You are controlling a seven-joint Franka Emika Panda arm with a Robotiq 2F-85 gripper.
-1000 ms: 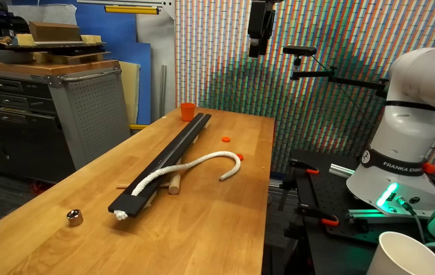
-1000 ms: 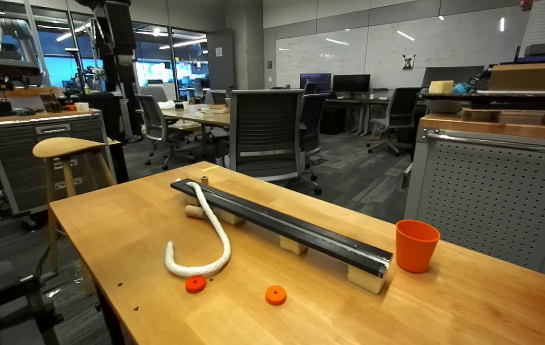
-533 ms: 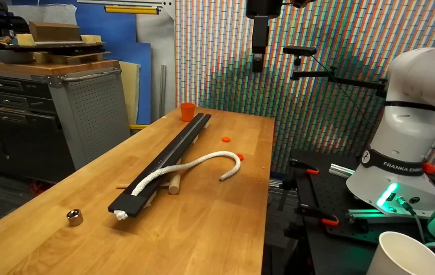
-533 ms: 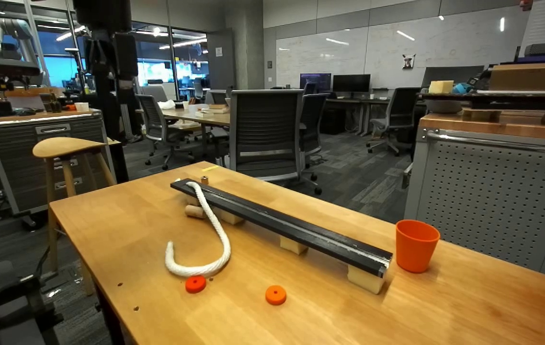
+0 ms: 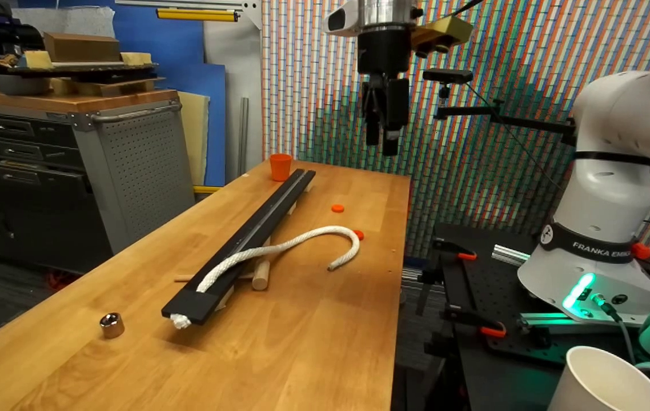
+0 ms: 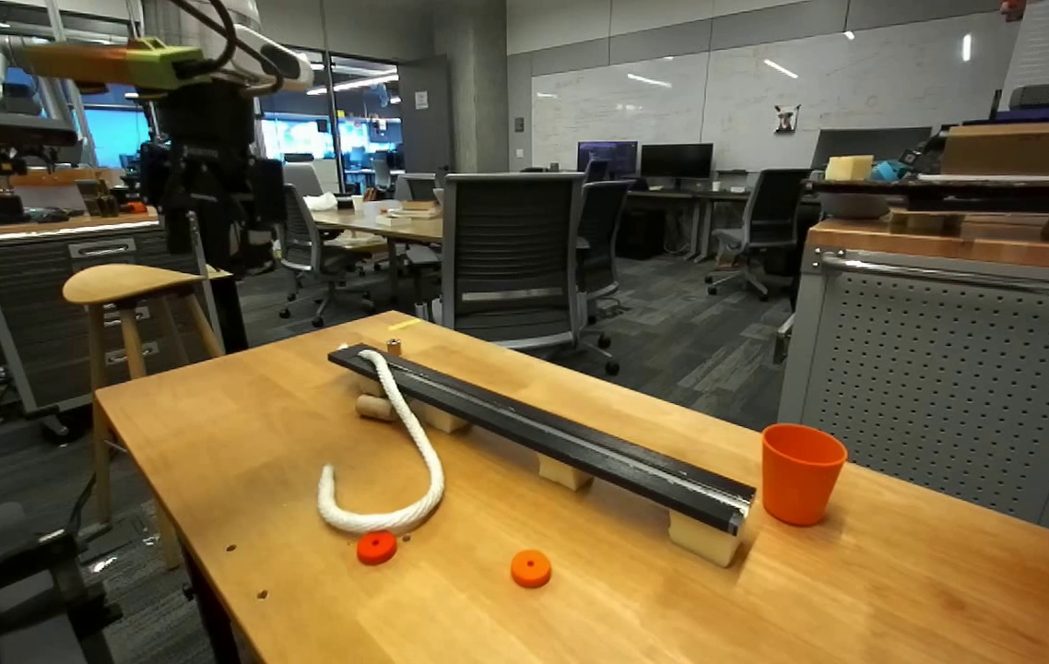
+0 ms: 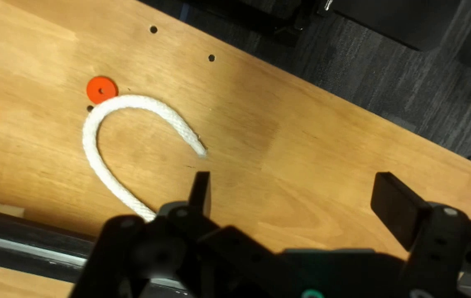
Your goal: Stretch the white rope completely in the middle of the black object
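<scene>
wrist view: the end effector (image 7: pixel 293 196) hangs above the bench (image 7: pixel 322 165) with its fingers (image 7: pixel 399 213) spread wide and nothing between them, a pose that suits a grasp to come. beneath, the white rope (image 7: pixel 90 136) curls like a hook, its loose tip (image 7: pixel 196 145) lying near one finger in that view, though at a lower level. the rope's bend lies against or just beside a red disc (image 7: pixel 102 90); i cannot tell which.

in an exterior view, what looks like the rope's other end shows as a frayed tuft (image 5: pixel 180 321) poking out at the end of the black bar (image 5: pixel 252 231). i take it the rope is trapped there on purpose, an anchor to pull against. from that point it slants across the bar and off its side onto the bench, leaving most of the pale strip (image 6: pixel 580 436) along the bar's middle uncovered, so the stretching is not yet done. pale blocks (image 6: pixel 564 470) raise the bar off the bench, likely to give the fingers room. the next move probably calls for pinching the loose tip and drawing it along the strip toward the orange cup (image 6: pixel 803 473).
</scene>
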